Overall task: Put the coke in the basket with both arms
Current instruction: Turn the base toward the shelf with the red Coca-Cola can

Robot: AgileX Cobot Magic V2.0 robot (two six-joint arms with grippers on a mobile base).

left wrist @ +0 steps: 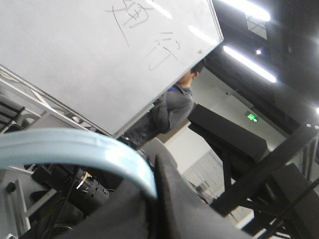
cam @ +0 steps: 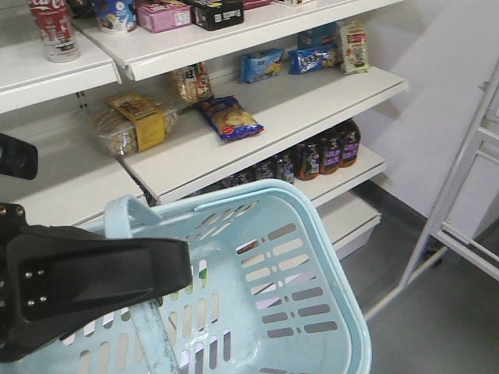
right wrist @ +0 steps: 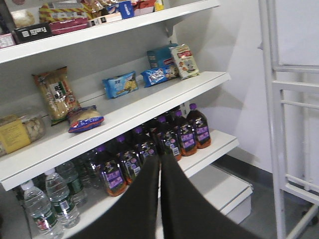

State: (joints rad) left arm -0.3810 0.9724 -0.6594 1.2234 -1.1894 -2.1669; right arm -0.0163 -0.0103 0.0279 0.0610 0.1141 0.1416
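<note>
- Red-wrapped coke stands on the top-left shelf, well apart from the basket; only the front view shows it.
- Left pincer: the left wrist view shows it clamped on the pale blue handle; the front view shows its black body over the basket's near side.
- Right pincer: fingers together, gripping nothing; seen only in the right wrist view, facing dark bottles on a lower shelf.
- Left wrist view alone shows a whiteboard and a person.
</note>
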